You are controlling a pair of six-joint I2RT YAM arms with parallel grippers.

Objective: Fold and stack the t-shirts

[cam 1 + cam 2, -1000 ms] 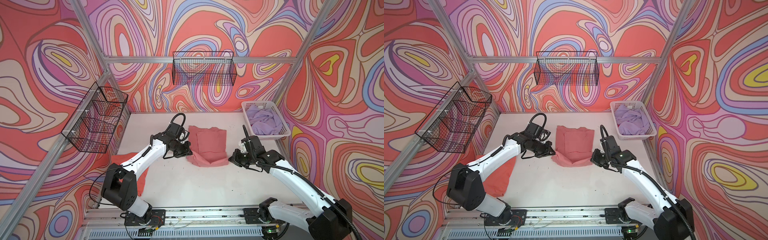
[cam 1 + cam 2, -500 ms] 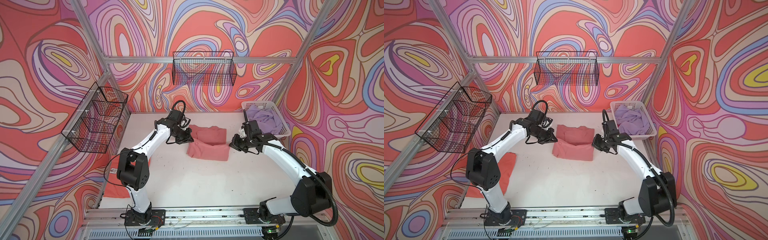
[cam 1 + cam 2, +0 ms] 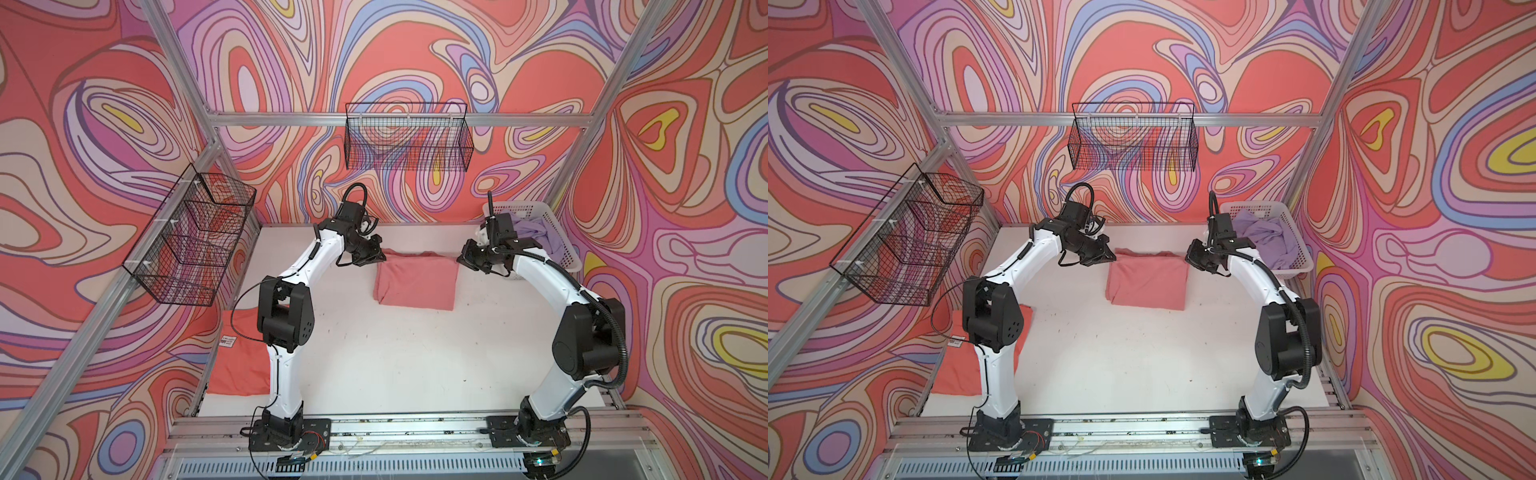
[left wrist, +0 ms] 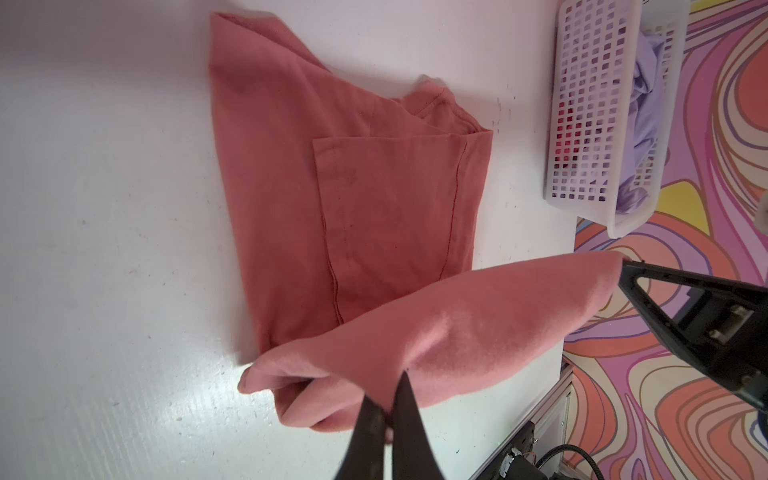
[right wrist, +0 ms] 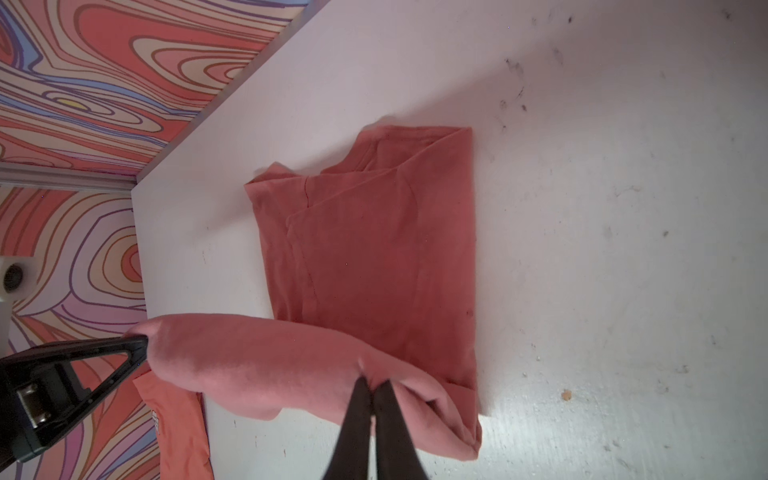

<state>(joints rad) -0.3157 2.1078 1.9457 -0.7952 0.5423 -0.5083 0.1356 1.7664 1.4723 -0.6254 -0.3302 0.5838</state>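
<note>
The salmon-pink t-shirt (image 3: 415, 282) (image 3: 1147, 286) lies doubled over at the back middle of the white table. My left gripper (image 3: 380, 259) (image 4: 388, 411) is shut on one corner of its lifted edge. My right gripper (image 3: 462, 258) (image 5: 372, 384) is shut on the other corner. The held edge hangs between them, over the lower layers (image 4: 332, 187) (image 5: 374, 257). An orange-coral t-shirt (image 3: 239, 361) (image 3: 955, 370) with a white label lies flat at the front left, partly behind the left arm. A lavender t-shirt (image 3: 536, 232) (image 3: 1266, 241) sits crumpled in the basket.
The white slatted basket (image 3: 567, 259) (image 4: 582, 124) stands at the back right corner, close behind the right gripper. Black wire baskets hang on the back wall (image 3: 407, 141) and the left wall (image 3: 191, 245). Aluminium frame posts edge the table.
Both grippers have carried the pink shirt's near edge up and toward the back wall, doubling it over. The arms now reach farther back.
</note>
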